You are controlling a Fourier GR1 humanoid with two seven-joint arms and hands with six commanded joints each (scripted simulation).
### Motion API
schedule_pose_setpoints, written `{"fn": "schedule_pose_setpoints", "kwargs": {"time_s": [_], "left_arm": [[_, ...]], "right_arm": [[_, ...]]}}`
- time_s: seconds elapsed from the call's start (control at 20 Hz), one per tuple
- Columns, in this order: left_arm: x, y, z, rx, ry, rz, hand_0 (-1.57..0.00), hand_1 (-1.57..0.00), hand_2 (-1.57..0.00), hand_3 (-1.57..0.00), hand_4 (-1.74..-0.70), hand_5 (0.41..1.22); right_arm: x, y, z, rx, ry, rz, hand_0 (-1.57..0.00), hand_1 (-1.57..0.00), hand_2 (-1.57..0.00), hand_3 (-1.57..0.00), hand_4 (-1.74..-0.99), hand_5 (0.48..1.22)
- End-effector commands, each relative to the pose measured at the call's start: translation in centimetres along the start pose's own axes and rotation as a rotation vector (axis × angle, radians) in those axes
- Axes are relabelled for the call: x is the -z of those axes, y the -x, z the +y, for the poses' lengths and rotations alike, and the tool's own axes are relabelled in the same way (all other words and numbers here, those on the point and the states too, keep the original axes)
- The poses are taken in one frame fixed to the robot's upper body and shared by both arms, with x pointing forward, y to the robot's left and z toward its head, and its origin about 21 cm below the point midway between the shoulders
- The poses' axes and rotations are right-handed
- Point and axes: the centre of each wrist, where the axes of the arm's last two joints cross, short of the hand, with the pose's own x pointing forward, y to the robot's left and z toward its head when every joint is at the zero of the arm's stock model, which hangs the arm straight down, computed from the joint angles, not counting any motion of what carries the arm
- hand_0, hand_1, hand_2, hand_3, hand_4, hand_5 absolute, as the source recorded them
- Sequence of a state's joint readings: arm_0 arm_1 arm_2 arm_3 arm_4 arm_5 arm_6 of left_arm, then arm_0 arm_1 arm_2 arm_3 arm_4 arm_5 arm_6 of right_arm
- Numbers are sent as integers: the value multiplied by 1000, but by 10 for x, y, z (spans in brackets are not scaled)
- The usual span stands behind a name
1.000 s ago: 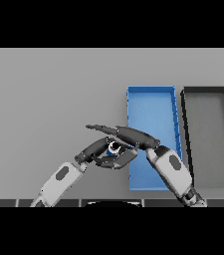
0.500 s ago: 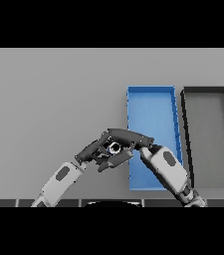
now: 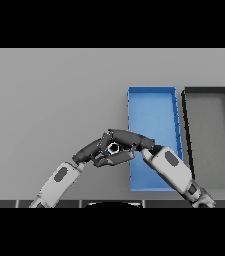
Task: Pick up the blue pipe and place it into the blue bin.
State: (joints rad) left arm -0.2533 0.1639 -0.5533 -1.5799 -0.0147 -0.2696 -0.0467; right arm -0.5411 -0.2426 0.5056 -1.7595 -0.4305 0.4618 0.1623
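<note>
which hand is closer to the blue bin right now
Right. The right hand sits just left of the blue bin, its forearm crossing the bin's lower part. The left hand is further left.

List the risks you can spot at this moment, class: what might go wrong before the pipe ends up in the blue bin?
1. Both hands, left and right, crowd round the small pipe; it could slip out between them, and how firmly it is held cannot be told.
2. The pipe sits left of the blue bin, so it could catch the bin's left wall on the way over.
3. The black bin stands right beside it; overshooting could drop the pipe there.
</note>
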Motion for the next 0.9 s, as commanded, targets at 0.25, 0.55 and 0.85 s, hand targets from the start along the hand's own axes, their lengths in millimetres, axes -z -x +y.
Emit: {"fn": "schedule_pose_setpoints", "kwargs": {"time_s": [0.25,0.55,0.85], "left_arm": [[-2,1,4,107,51,37,-242,-226,-204,-223,-999,930],[-1,4,7,106,31,65,-63,-59,-53,-58,-887,638],[2,3,7,65,8,108,-16,-15,-13,-14,-896,562]], "right_arm": [[1,-3,3,-13,-15,20,-1565,-1565,-1565,-1562,-1494,1212],[6,-3,5,-37,-2,57,-1569,-1569,-1569,-1569,-1493,1219],[4,-8,0,7,20,21,-1571,-1571,-1571,-1570,-1489,1220]]}}
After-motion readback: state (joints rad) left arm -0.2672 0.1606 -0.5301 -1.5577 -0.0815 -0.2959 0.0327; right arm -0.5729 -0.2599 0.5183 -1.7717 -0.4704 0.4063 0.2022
